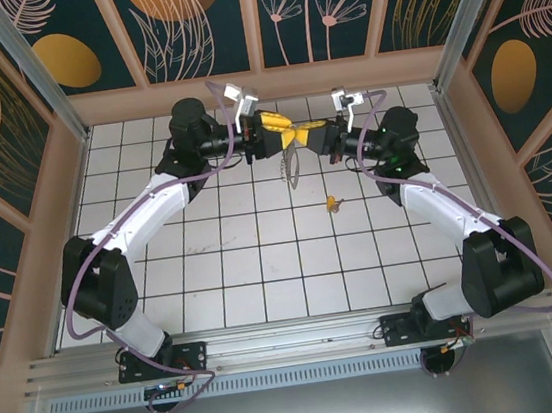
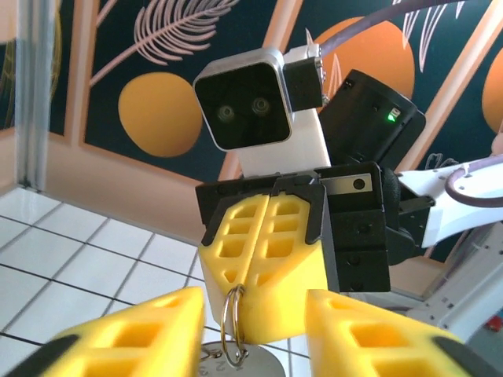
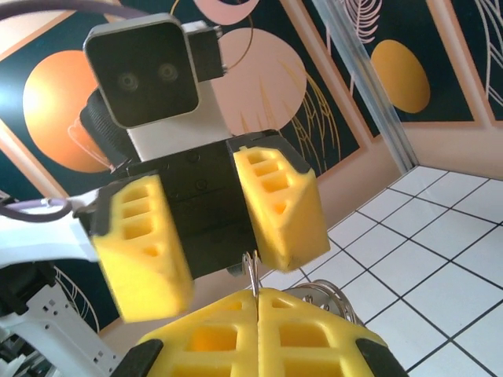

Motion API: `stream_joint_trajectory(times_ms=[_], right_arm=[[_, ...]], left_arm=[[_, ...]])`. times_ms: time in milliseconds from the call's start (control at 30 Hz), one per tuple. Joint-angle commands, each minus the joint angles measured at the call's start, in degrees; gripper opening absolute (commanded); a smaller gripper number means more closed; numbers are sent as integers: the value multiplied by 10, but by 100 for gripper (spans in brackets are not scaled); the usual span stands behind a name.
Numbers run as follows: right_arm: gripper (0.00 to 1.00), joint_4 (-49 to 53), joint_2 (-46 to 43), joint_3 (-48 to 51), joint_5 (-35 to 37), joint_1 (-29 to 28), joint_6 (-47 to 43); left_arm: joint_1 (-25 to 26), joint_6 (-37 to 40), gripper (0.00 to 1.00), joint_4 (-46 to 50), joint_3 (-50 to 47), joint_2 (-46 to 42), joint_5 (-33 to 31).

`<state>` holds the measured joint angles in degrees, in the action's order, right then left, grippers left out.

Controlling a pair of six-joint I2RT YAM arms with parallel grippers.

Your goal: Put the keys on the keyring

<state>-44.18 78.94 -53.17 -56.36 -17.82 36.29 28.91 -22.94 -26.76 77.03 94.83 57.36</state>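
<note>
White tiles cover the surface [image 1: 264,268], walled by dark teal panels painted with orange discs and pale leaves. At the near edge both arm bases sit against an aluminium rail [image 1: 293,340]. Further in, the key [image 1: 333,202] lies loose on a tile, just left of the right arm's pale forearm. Beyond it, close to the far wall, the two pincers meet nose to nose above the tiles. The right pincer [image 1: 308,135] is pressed together on the keyring [image 1: 292,169], which dangles beneath. The left pincer [image 1: 280,130] faces it closely, its yellow fingers [image 2: 134,334] spread apart.
</note>
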Motion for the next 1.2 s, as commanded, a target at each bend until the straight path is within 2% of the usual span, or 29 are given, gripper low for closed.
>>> stream_joint_trajectory(times_ms=[0,133,233,667,1167], right_arm=[[0,-64,2,-4,22,6,22],[0,-93,-2,0,33,10,41],[0,-114,-7,1,39,10,54],[0,-235,-12,19,126,-8,147],[0,-260,24,13,143,-44,165]], left_arm=[[1,-55,51,-88,-24,-37,-64],[1,-101,55,-143,-59,-65,-131],[0,-137,53,-183,-80,-72,-148],[2,-279,32,-366,-91,-11,-91],[10,-300,32,-402,-81,17,-85]])
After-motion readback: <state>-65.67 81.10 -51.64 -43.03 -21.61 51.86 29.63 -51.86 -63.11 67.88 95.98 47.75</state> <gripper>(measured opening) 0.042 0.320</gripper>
